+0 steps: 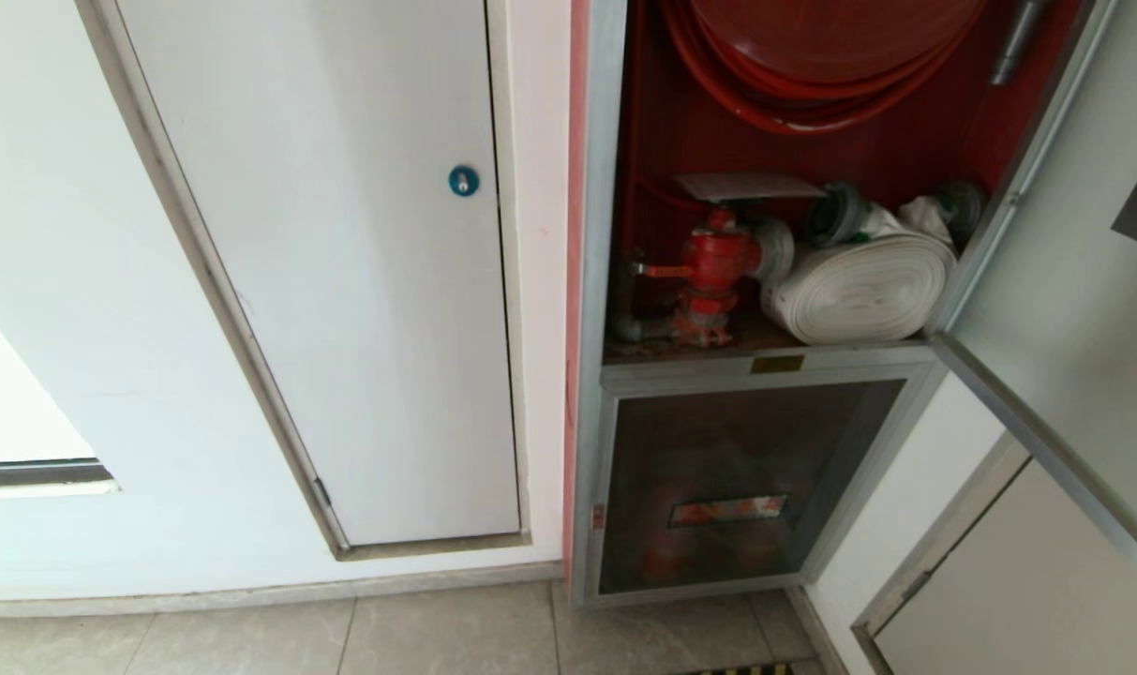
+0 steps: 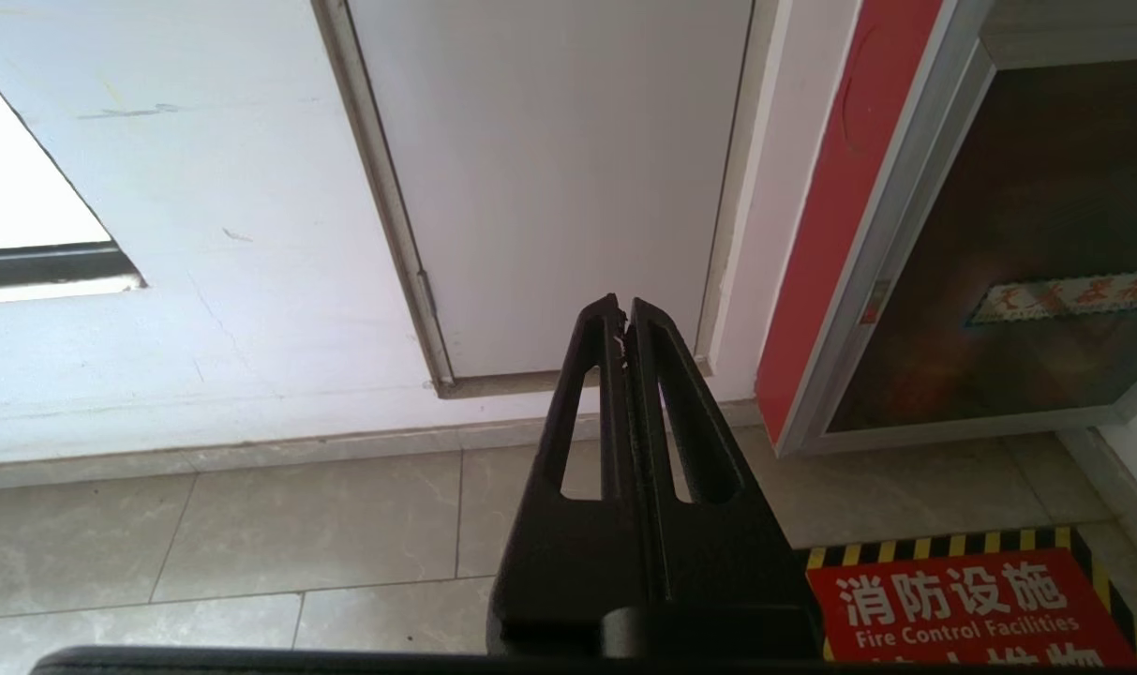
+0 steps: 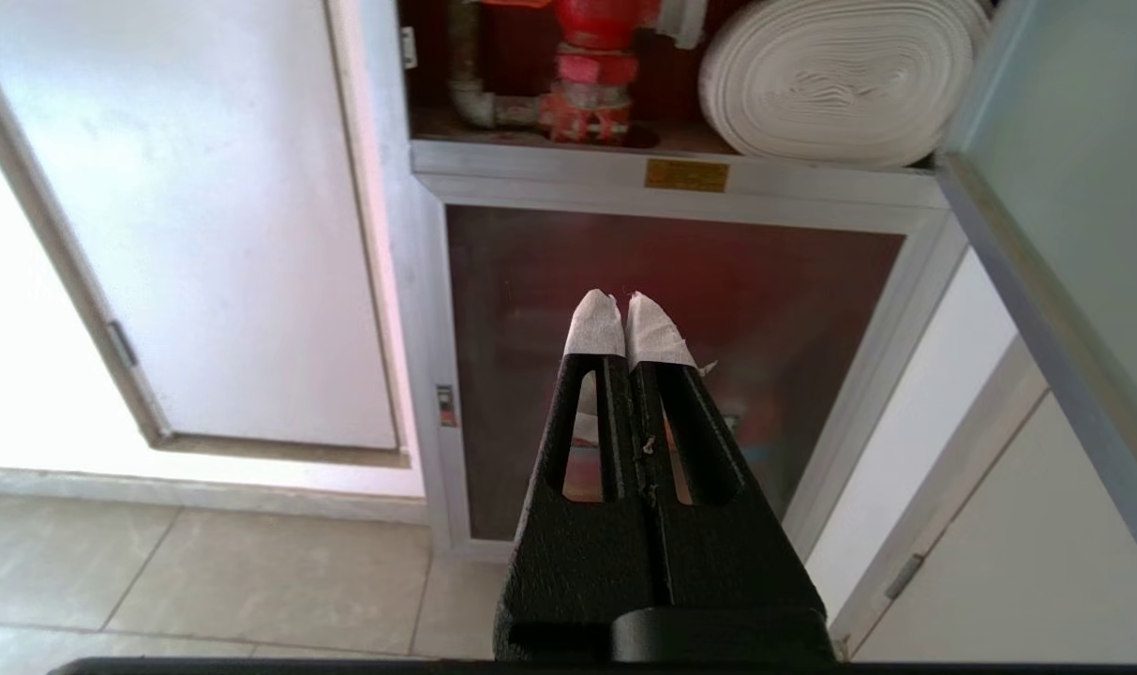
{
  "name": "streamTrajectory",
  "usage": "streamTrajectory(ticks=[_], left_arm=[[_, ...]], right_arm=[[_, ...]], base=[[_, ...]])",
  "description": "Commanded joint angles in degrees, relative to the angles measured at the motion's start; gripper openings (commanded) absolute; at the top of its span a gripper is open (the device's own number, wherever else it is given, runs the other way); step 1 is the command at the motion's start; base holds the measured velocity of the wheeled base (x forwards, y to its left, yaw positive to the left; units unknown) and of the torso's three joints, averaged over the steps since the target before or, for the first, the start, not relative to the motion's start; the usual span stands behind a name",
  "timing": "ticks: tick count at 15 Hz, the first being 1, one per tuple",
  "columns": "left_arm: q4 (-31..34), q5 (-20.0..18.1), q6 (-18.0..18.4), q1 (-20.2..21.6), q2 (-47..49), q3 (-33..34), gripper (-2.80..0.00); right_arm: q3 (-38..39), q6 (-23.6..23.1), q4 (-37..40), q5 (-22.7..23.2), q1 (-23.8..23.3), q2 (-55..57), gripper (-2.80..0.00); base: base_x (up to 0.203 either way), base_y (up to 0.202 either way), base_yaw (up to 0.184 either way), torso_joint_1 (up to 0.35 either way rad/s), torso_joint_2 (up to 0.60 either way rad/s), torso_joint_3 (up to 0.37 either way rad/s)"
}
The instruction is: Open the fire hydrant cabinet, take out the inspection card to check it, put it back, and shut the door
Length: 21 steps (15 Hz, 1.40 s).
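The fire hydrant cabinet (image 1: pixel 598 234) stands open, its red inside on show. Its door (image 1: pixel 1074 309) is swung out to the right. A pale grey inspection card (image 1: pixel 746 186) lies flat on top of the red valve (image 1: pixel 713 262), beside the white rolled hose (image 1: pixel 859 286) and under the red hose reel (image 1: pixel 812 47). Neither gripper shows in the head view. My right gripper (image 3: pixel 624 314), with white-taped tips, is shut and empty, low in front of the lower glass panel (image 3: pixel 680 281), below the valve (image 3: pixel 591 66). My left gripper (image 2: pixel 621 314) is shut and empty, parked low.
A plain white door (image 1: pixel 343 281) with a blue round lock (image 1: pixel 462 180) is left of the cabinet. The lower dark glass panel (image 1: pixel 737 469) carries a red strip label. A red floor sign (image 2: pixel 971 609) with a hazard-striped border lies on the tiles before the cabinet.
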Motion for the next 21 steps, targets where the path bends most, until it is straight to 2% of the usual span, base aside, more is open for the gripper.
streamTrajectory(ticks=[1, 5, 9, 21], left_arm=[[0.0, -0.02, 0.02, 0.01, -0.04, 0.0, -2.8], [-0.06, -0.02, 0.02, 0.01, -0.04, 0.0, -2.8], [0.0, -0.02, 0.02, 0.01, -0.04, 0.0, -2.8], [0.0, -0.02, 0.02, 0.01, -0.04, 0.0, -2.8]], right_arm=[[1.13, 0.04, -0.2, -0.88, 0.04, -1.12, -2.8], [2.1, 0.19, 0.43, -4.01, -0.01, -1.12, -2.8], [2.1, 1.49, 6.99, -7.15, 0.0, -1.12, -2.8], [2.1, 3.34, 7.45, -7.17, 0.07, -1.12, -2.8]], base=[[0.0, 0.0, 0.0, 0.0, 0.0, 0.0], [0.0, 0.0, 0.0, 0.0, 0.0, 0.0], [0.0, 0.0, 0.0, 0.0, 0.0, 0.0], [0.0, 0.0, 0.0, 0.0, 0.0, 0.0]])
